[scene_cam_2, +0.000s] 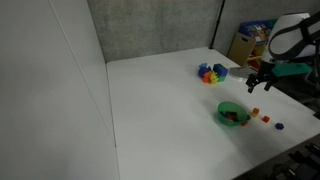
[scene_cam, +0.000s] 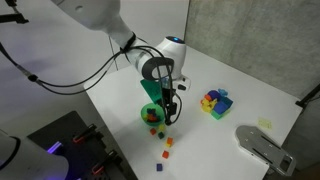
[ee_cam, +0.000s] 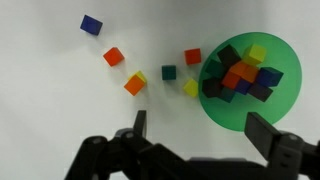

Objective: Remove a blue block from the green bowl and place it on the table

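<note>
The green bowl (ee_cam: 232, 114) sits at the right of the wrist view and holds several cubes, among them a blue block (ee_cam: 270, 77). My gripper (ee_cam: 200, 130) is open and empty, hovering above the table (ee_cam: 60, 100) with its right finger over the bowl's near rim. Another blue cube (ee_cam: 92, 24) lies loose on the table at the far left. In both exterior views the gripper (scene_cam: 167, 108) (scene_cam_2: 258, 82) hangs to the right of the bowl (scene_cam: 146, 112) (scene_cam_2: 222, 108).
Loose cubes lie left of the bowl: orange-red (ee_cam: 114, 57), orange (ee_cam: 134, 84), dark teal (ee_cam: 168, 72), red (ee_cam: 193, 56), yellow (ee_cam: 191, 88). A multicoloured block cluster (scene_cam: 215, 101) (scene_cam_2: 211, 72) stands farther off. A grey object (scene_cam: 262, 145) lies near the table corner.
</note>
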`<state>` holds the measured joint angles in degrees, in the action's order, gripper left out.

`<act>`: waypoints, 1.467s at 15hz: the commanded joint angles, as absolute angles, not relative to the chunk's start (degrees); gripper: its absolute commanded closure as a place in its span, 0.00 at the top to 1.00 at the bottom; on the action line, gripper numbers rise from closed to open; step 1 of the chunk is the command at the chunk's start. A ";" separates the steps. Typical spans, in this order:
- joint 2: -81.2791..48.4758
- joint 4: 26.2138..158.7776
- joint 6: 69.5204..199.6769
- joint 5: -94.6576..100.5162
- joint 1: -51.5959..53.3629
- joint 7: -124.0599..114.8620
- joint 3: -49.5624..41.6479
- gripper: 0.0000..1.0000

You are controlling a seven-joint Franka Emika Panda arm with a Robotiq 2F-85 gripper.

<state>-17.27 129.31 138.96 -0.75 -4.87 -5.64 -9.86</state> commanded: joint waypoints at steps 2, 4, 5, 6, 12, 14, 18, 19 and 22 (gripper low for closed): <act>-6.92 136.02 139.95 6.73 -1.54 -9.83 -9.08 1.00; -2.77 138.72 140.02 8.94 -1.21 -9.19 -8.13 1.00; -0.73 140.18 140.00 9.43 -1.34 -8.62 -7.64 1.00; 1.38 141.65 139.77 9.19 -1.64 -7.48 -7.06 1.00; 12.55 147.37 133.35 1.09 -2.32 -0.73 -6.10 1.00; 15.18 147.05 129.38 -0.23 -2.70 0.67 -6.50 1.00; 19.00 145.31 122.86 -0.42 -3.73 2.36 -6.79 1.00; 19.82 145.27 122.08 -0.18 -4.01 2.43 -6.76 1.00; 19.10 145.60 123.44 0.12 -4.26 1.02 -6.13 1.00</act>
